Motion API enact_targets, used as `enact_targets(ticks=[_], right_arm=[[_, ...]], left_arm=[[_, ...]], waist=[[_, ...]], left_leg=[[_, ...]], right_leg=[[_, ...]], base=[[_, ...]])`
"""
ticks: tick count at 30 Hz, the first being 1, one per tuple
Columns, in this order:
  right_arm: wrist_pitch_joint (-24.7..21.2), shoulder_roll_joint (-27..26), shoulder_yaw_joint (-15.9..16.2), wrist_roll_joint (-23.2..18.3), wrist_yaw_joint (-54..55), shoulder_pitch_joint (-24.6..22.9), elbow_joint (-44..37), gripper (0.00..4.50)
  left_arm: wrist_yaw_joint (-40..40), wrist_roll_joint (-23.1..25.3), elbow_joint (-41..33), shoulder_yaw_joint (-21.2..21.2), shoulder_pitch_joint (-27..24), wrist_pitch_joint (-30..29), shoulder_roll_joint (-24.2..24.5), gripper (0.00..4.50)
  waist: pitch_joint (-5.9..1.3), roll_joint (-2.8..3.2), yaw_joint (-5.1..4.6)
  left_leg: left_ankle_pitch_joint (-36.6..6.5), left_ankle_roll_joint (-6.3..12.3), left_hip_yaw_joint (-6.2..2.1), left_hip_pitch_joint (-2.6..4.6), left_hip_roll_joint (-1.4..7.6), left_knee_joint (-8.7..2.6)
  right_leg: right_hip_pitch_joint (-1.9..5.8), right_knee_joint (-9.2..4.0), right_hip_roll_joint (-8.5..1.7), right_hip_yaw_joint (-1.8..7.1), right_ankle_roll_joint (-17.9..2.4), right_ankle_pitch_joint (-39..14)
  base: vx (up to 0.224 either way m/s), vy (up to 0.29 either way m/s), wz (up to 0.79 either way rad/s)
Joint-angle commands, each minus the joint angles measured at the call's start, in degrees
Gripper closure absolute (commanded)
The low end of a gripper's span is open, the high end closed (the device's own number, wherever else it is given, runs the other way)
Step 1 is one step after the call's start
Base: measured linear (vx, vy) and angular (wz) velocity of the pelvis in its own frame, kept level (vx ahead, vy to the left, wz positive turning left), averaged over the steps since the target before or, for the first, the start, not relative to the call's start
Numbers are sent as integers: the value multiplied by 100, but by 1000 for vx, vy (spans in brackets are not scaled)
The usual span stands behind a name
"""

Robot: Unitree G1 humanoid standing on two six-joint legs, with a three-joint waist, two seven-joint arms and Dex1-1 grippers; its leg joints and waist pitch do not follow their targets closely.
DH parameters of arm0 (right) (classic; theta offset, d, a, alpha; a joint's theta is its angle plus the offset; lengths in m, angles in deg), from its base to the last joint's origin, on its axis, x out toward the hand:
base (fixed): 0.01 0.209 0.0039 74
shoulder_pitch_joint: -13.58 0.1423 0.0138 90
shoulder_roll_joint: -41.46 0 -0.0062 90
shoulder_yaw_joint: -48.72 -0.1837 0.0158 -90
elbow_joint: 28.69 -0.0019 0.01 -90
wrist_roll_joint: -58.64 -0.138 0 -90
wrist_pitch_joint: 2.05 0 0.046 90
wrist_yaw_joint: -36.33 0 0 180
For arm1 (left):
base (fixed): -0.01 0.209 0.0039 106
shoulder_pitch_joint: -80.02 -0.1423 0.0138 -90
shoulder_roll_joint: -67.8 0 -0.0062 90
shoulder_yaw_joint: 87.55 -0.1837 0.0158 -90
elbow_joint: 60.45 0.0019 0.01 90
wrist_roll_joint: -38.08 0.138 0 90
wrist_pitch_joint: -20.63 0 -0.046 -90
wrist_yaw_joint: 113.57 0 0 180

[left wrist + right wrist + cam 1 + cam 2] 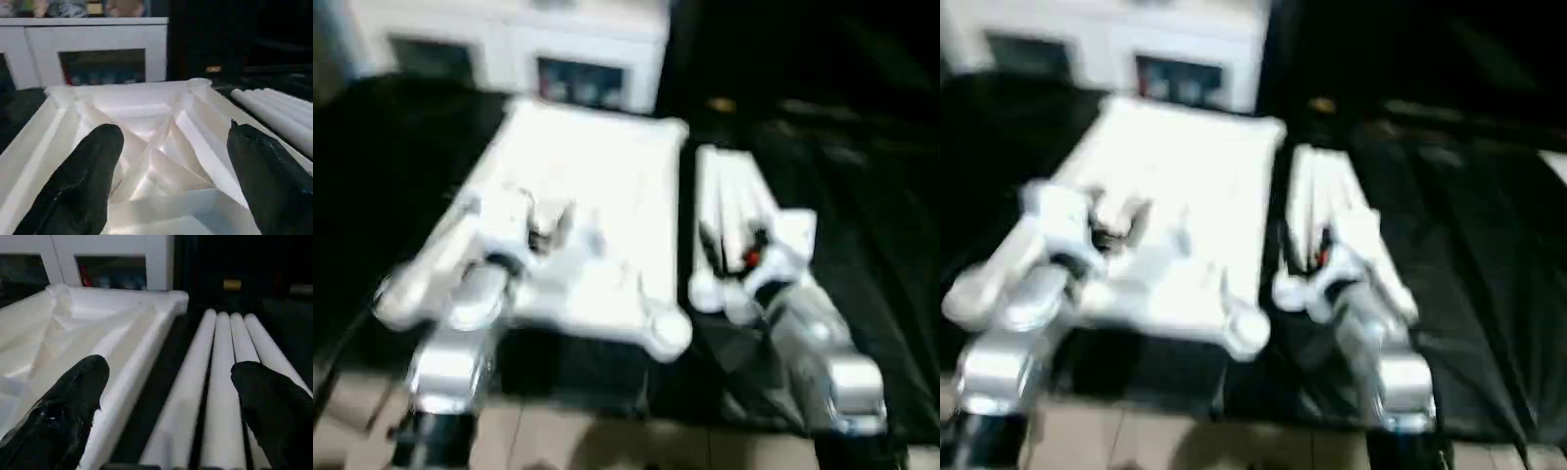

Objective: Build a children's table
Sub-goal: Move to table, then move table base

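Note:
The white tabletop [597,186] lies upside down on a black cloth, its ribbed underside [156,152] up and round sockets at the corners [666,333]. To its right several white tubular legs [220,377] lie side by side. My left gripper [171,161] hovers open over the near part of the tabletop, holding nothing. Above the near ends of the legs [729,206] my right gripper [171,396] is open and empty, both fingers clear of the tabletop's rim.
A white glass-doored cabinet [529,49] stands behind the tabletop. Black cloth [862,215] covers the surface to the right and left. A light tiled floor [607,441] shows at the near edge.

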Motion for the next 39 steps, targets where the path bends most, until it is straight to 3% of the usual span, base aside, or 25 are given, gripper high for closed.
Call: enact_targets(ticks=[1, 2, 4, 5, 6, 7, 8, 10, 11, 12, 14, 16, 18, 19, 20, 21, 22, 23, 25, 26, 29, 30, 32, 34, 39], right_arm=[[-58, 54, 164, -94, -199, 55, 4, 0], [-59, 129, 202, -115, -359, 97, 26, 0], [-41, 278, 249, -132, -633, 153, 60, 0], [-53, 415, 281, -175, -891, 207, 101, 0], [-53, 415, 281, -175, -891, 207, 101, 0], [-63, 538, 302, -204, -1098, 242, 144, 0], [-85, 840, 407, -239, -1573, 297, 211, 0], [-98, 1145, 509, -253, -2007, 329, 244, 0], [-102, 1485, 615, -285, -2473, 349, 261, 0], [-99, 1598, 647, -303, -2638, 351, 263, 0], [-105, 1804, 717, -329, -2942, 356, 264, 0], [-148, 2068, 836, -358, -3307, 282, 153, 0], [-183, 2329, 965, -393, -3663, 161, -4, 0], [-115, 2485, 1077, -311, -3793, 98, -50, 0], [-121, 2514, 1096, -308, -3820, 83, -67, 0], [-141, 2639, 1168, -297, -3948, 18, -140, 0], [-141, 2639, 1168, -297, -3948, 18, -140, 0], [-175, 2707, 1178, -316, -4037, -38, -212, 0], [-185, 2726, 1177, -318, -4061, -60, -241, 0], [-211, 2762, 1182, -332, -4085, -101, -316, 0], [-337, 2819, 1218, -426, -4142, -207, -549, 0], [-380, 2858, 1262, -438, -4182, -248, -632, 0], [-396, 2897, 1305, -427, -4221, -273, -662, 0], [-342, 2953, 1358, -328, -4224, -283, -644, 0], [-386, 3010, 1393, -260, -4295, -300, -684, 0]], left_arm=[[269, -93, 17, 69, -34, 0, 116, 63], [461, -78, 54, -2, -15, 61, 237, 63], [900, -169, 133, -138, 44, 53, 407, 63], [1279, -218, 207, -276, 112, 101, 553, 63], [1279, -218, 207, -276, 112, 101, 553, 63], [1549, -290, 275, -366, 179, 131, 630, 63], [2014, -340, 414, -548, 323, 285, 747, 63], [2463, -378, 557, -736, 456, 382, 817, 63], [3056, -518, 689, -945, 586, 271, 876, 63], [3309, -613, 724, -1006, 622, 151, 895, 63], [3610, -618, 841, -1142, 723, 79, 943, 63], [4055, -521, 914, -1470, 792, -69, 1124, 63], [4551, -459, 978, -1806, 822, -273, 1347, 63], [4804, -366, 1067, -1985, 838, -242, 1473, 80], [4851, -344, 1087, -2021, 842, -235, 1498, 90], [5054, -259, 1196, -2154, 872, -214, 1589, 98], [5054, -259, 1196, -2154, 872, -214, 1589, 98], [5151, -187, 1298, -2213, 927, -235, 1622, 101], [5172, -153, 1338, -2232, 952, -243, 1634, 125], [5160, -121, 1411, -2253, 999, -249, 1644, 136], [5126, -70, 1570, -2273, 1076, -241, 1661, 145], [5193, -95, 1608, -2281, 1106, -257, 1674, 145], [5211, -105, 1620, -2280, 1121, -280, 1675, 176], [5228, -55, 1661, -2305, 1137, -259, 1679, 180], [5214, 82, 1749, -2360, 1154, -295, 1619, 226]], waist=[[-353, 328, -236], [-256, 401, -262], [-243, 324, -270], [-222, 293, -207], [-178, 246, -178], [-163, 197, -183], [-175, 180, -137], [-174, 175, -117], [-211, 128, -79], [-236, 140, -31], [-238, 161, -13], [-253, 157, 27], [-313, 180, 44], [-331, 153, 49], [-334, 172, 45], [-335, 251, 47], [-333, 225, 42], [-333, 266, 47], [-327, 269, 47], [-315, 332, 54], [-294, 313, 54], [-284, 343, 66], [-284, 344, 55], [-283, 373, 47], [-295, 368, 36]], left_leg=[[1842, -514, -163, 160, 519, -821], [565, -408, -127, 217, 508, -838], [53, -345, -47, 156, 436, -813], [-676, -320, 62, 137, 394, -838], [-1522, -290, 182, 191, 394, -872], [-1796, -230, 231, 188, 398, -891], [-2075, -145, 365, 229, 442, -906], [-2049, -103, 400, 226, 456, -921], [-1579, -32, 497, 198, 488, -926], [-1216, 40, 581, 196, 500, -935], [-971, 86, 654, 130, 515, -951], [-996, 82, 702, 128, 538, -944], [-399, 129, 720, 90, 534, -898], [-216, 179, 733, 89, 523, -880], [16, 268, 749, 74, 507, -862], [109, 306, 754, 84, 510, -848], [119, 335, 762, 87, 515, -845], [110, 347, 760, 81, 527, -845], [1, 301, 769, 91, 546, -849], [-105, 244, 769, 101, 554, -855], [-430, 144, 782, 122, 562, -881], [-501, 111, 785, 127, 561, -884], [-585, 69, 778, 124, 569, -898], [-636, 27, 773, 125, 569, -902], [-636, 32, 774, 126, 571, -900]], right_leg=[[348, 195, 123, -225, -1149, 666], [339, -13, -89, -263, -753, -394], [422, -145, -217, -230, -806, -378], [449, -224, -290, -183, -845, -707], [376, -330, -347, -152, -851, -1401], [374, -382, -387, -131, -839, -1760], [326, -450, -448, -105, -810, -2380], [339, -474, -461, -108, -778, -2498], [365, -453, -490, -84, -800, -2236], [389, -432, -506, -71, -898, -1962], [420, -399, -497, -63, -991, -1781], [407, -405, -492, -59, -942, -1948], [445, -292, -459, -55, -1064, -1162], [454, -281, -446, -59, -1105, -897], [463, -240, -427, -60, -1235, -458], [461, -217, -424, -65, -1363, -219], [468, -219, -418, -70, -1406, -168], [484, -197, -425, -73, -1504, -137], [495, -213, -414, -77, -1562, -284], [485, -219, -413, -77, -1576, -445], [482, -282, -397, -72, -1468, -1007], [471, -306, -398, -68, -1408, -1229], [468, -318, -397, -73, -1361, -1418], [457, -328, -398, -75, -1317, -1527], [447, -332, -385, -76, -1299, -1441]], base=[[-39, 132, -10], [-39, 132, -10], [-65, 95, 5], [-74, 67, 7], [-67, 4, 18], [-45, -46, 22], [-45, -46, 22], [-33, -55, 14], [-31, -52, 11], [-15, -56, 10], [-7, -63, 3], [4, -32, -1], [37, -59, -3], [64, -78, -4], [0, 0, 0], [0, 0, 0], [0, 0, 0], [0, 0, 0], [0, 0, 0], [0, 0, 0], [0, 0, 0], [0, 0, 0], [0, 0, 0], [0, 0, 0], [0, 0, 0]])
